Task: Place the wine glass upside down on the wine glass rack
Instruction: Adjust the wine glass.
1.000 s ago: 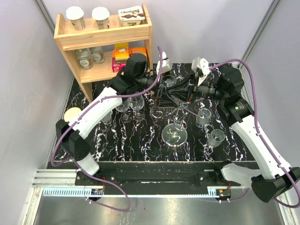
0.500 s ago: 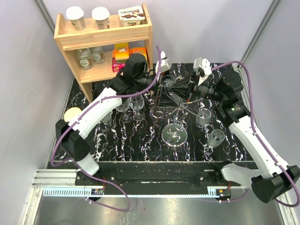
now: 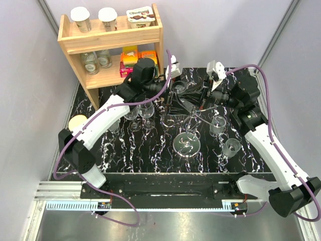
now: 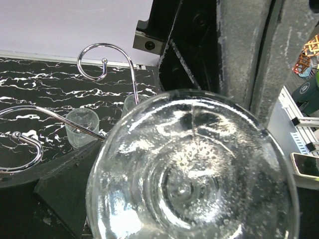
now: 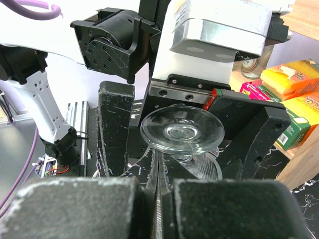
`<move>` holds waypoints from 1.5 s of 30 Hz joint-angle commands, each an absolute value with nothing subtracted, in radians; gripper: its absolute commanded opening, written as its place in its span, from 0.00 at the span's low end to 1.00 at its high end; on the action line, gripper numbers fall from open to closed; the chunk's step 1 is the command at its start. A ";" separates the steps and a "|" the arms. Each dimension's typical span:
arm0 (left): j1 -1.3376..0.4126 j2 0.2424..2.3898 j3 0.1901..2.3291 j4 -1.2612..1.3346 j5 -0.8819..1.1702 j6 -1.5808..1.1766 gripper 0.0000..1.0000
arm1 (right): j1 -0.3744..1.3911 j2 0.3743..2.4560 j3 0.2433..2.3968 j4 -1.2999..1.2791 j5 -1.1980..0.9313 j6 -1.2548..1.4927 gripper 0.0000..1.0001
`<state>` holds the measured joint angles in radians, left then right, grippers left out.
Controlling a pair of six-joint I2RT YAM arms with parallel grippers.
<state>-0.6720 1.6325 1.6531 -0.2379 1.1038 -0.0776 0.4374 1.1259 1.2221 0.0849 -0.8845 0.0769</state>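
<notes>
Robotics test cell, laboratory type. Evidence: left arm (image 3: 103, 120) and right arm (image 3: 276, 150) bolted to a base rail (image 3: 165, 187) at 6 o'clock, trailing purple cabling (image 3: 59, 150). Plain grey partition walls (image 3: 25, 75) enclose a black marbled table (image 3: 150, 158). A wooden shelf (image 3: 113, 36) at 11 o'clock holds jars (image 3: 90, 61) and food packets (image 3: 148, 54).

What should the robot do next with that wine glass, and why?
Probably ease the left pincer back off the wine glass. The right pincer is shut at the foot's rim, seemingly gripping it, while the left fingers stand wide either side of the bowl. That pincer could then carry it to the wine glass rack.
</notes>
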 commanded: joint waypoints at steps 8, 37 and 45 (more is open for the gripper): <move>-0.640 1.566 1.615 -0.094 1.177 -0.149 0.99 | 0.408 1.137 1.259 0.014 -0.845 0.095 0.00; -0.655 1.548 1.612 -0.195 1.134 -0.034 0.66 | 0.402 1.140 1.258 -0.035 -0.865 0.112 0.35; -0.680 1.566 1.673 -0.282 1.111 0.051 0.50 | 0.403 1.164 1.278 -0.031 -0.853 0.126 0.40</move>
<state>-0.6376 1.5913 1.6154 -0.2420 1.1011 -0.0292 0.4065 1.1397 1.2518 0.0086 -0.8715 0.1116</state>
